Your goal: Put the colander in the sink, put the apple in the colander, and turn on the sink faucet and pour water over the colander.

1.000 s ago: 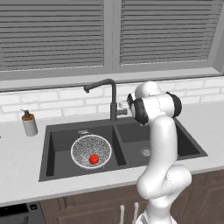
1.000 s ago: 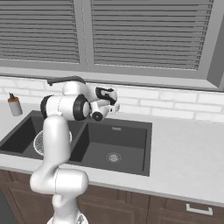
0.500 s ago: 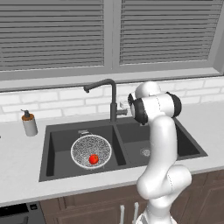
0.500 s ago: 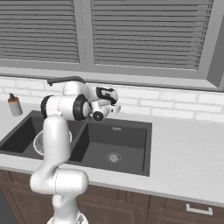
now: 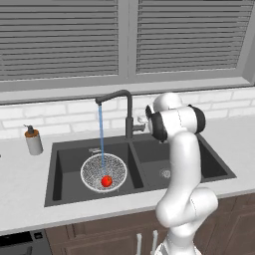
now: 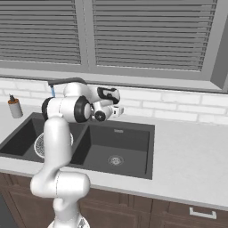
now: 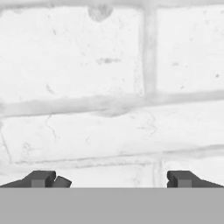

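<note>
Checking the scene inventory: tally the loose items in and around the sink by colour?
Red: 1, the apple
White-grey: 1, the colander
Grey with brown top: 1, the soap dispenser
Total: 3

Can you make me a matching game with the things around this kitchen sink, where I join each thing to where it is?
Things:
1. apple
2. colander
3. soap dispenser
4. water

Places:
A. on the counter, left of the sink
B. in the left basin
C. falling from the faucet spout
D. inside the mesh bowl

Pairs: 1-D, 2-B, 3-A, 4-C
</note>
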